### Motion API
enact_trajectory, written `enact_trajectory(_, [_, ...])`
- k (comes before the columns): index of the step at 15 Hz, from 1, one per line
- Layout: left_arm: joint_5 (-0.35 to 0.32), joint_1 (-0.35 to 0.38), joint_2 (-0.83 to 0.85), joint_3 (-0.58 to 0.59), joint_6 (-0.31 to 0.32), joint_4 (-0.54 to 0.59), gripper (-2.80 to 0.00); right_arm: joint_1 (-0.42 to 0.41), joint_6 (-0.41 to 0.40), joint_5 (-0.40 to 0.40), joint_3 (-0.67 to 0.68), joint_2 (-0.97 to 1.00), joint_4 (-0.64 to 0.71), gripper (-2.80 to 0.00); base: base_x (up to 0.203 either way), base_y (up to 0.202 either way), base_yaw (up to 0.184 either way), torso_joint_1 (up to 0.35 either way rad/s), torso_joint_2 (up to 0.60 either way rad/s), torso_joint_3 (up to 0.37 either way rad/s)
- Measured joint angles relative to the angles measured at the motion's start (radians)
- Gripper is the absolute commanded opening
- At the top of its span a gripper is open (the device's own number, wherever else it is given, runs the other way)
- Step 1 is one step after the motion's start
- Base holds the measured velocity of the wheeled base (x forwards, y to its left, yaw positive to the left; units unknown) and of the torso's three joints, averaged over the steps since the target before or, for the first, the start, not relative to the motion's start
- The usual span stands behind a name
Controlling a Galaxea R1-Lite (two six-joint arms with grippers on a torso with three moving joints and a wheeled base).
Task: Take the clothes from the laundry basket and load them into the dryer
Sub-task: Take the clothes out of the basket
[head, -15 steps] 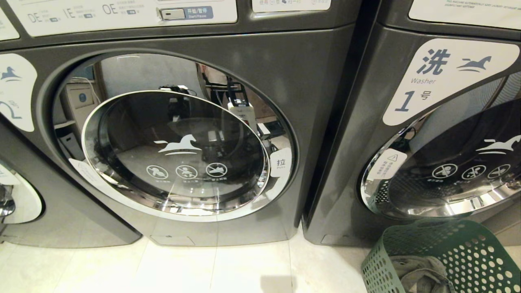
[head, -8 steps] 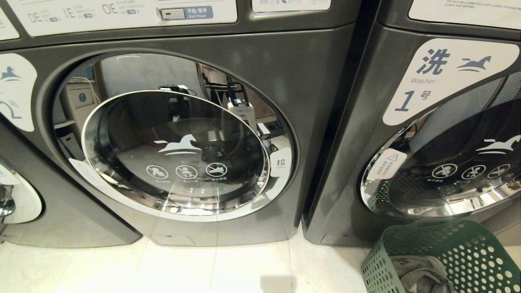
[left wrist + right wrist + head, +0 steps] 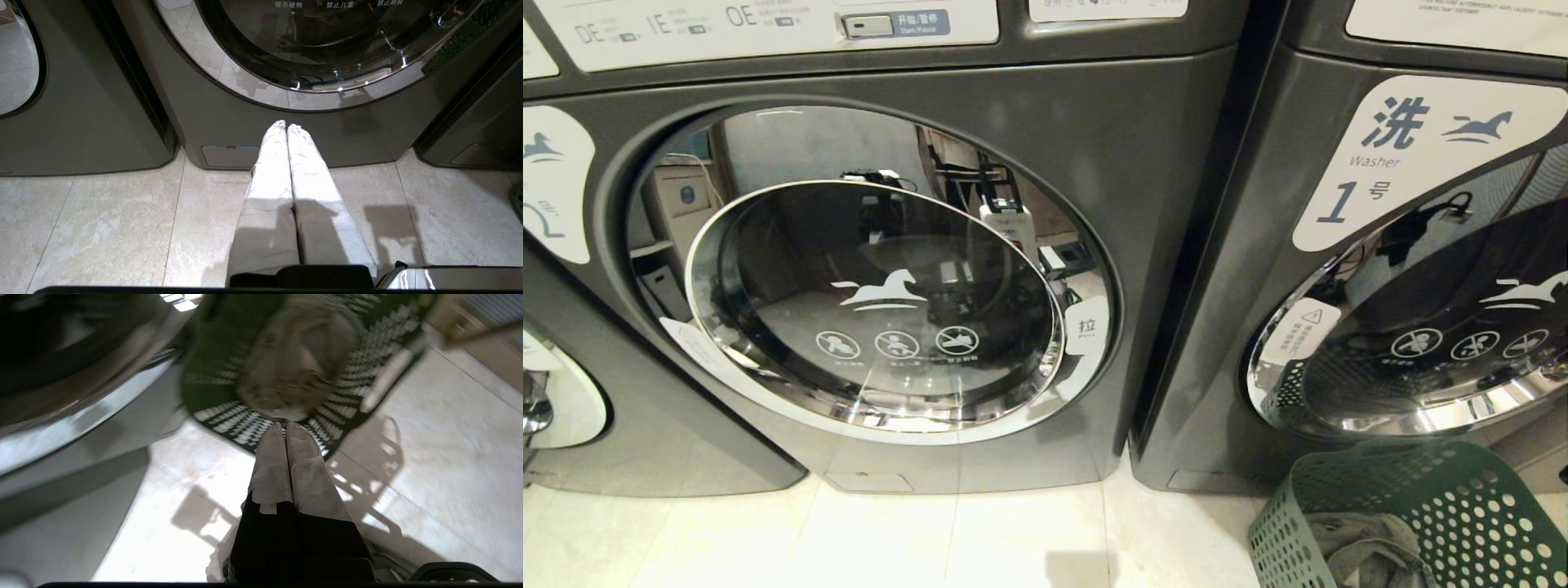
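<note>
While the head view takes in the dryer (image 3: 874,269) with its round door (image 3: 874,306) closed and the green laundry basket (image 3: 1413,523) on the floor at lower right, before the neighbouring washer (image 3: 1347,261), neither arm shows there. Grey clothes (image 3: 1364,551) lie heaped inside the basket. Only the left wrist view shows the left pincer (image 3: 287,125), tips pressed together, low before the dryer's base. Only the right wrist view shows the right pincer (image 3: 285,426), also pressed together and empty, pointing at the blurred basket and clothes.
</note>
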Motion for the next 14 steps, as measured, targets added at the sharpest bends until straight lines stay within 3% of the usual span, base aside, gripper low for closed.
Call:
enact_trajectory(3, [0.000, 0.000, 0.000, 0.000, 0.000, 0.000, -2.80, -0.127, -0.022, 0.065, 0.087, 0.149, -0.142, -2.80, 0.000, 0.000, 0.000, 0.000, 0.00, 0.000])
enact_trajectory(6, [0.000, 0.000, 0.000, 0.000, 0.000, 0.000, -2.80, -0.185, -0.152, 0.152, 0.211, 0.278, -0.341, -2.80, 0.000, 0.000, 0.000, 0.000, 0.00, 0.000])
enact_trajectory(7, [0.000, 0.000, 0.000, 0.000, 0.000, 0.000, -2.80, -0.193, -0.211, 0.176, 0.249, 0.324, -0.428, -1.69, 0.000, 0.000, 0.000, 0.000, 0.00, 0.000])
enact_trajectory(8, [0.000, 0.000, 0.000, 0.000, 0.000, 0.000, -2.80, -0.199, -0.266, 0.191, 0.278, 0.368, -0.510, 0.00, 0.000, 0.000, 0.000, 0.000, 0.00, 0.000])
enact_trajectory(10, [0.000, 0.000, 0.000, 0.000, 0.000, 0.000, -2.80, -0.218, -0.377, 0.203, 0.327, 0.467, -0.662, 0.00, 0.000, 0.000, 0.000, 0.000, 0.00, 0.000])
enact_trajectory(14, [0.000, 0.000, 0.000, 0.000, 0.000, 0.000, -2.80, -0.240, -0.422, 0.189, 0.345, 0.612, -0.717, 0.00, 0.000, 0.000, 0.000, 0.000, 0.00, 0.000])
